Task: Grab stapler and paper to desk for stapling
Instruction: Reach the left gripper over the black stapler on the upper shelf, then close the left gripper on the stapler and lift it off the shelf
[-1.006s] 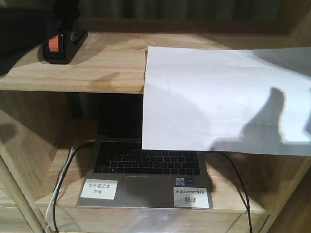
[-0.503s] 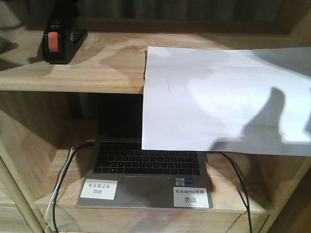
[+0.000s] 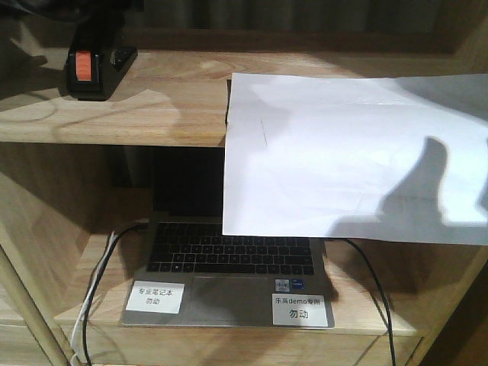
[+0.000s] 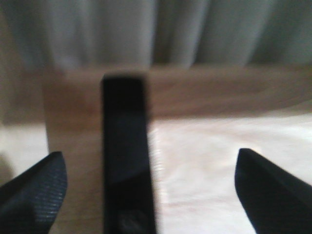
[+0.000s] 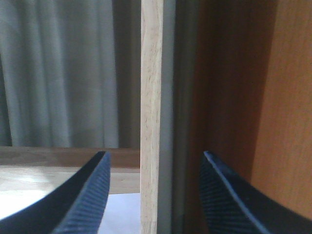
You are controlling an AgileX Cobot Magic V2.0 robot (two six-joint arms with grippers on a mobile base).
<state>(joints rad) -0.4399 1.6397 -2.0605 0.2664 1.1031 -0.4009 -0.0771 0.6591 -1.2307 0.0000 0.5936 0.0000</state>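
The black stapler (image 3: 90, 70) with its orange-red patch lies on the upper shelf board (image 3: 168, 107) at the far left. In the left wrist view the stapler (image 4: 124, 156) runs lengthwise between the fingers of my open left gripper (image 4: 150, 152), nearer the left finger and touching neither. The white paper (image 3: 351, 152) lies on the same shelf and droops over its front edge. My right gripper (image 5: 156, 153) is open, its fingers on either side of a wooden shelf upright (image 5: 151, 97), with a strip of the paper (image 5: 124, 214) low between them. The desk is out of view.
An open laptop (image 3: 229, 263) with two small white labels sits on the lower shelf, partly behind the hanging paper. Cables (image 3: 99, 290) run down at both sides of it. A grey curtain (image 4: 146, 29) hangs behind the shelf. A brown side panel (image 5: 287, 107) stands to the right.
The dark blur of the left arm that covered the upper left corner a second ago has drawn up to the top edge. The stapler and the paper have not moved.
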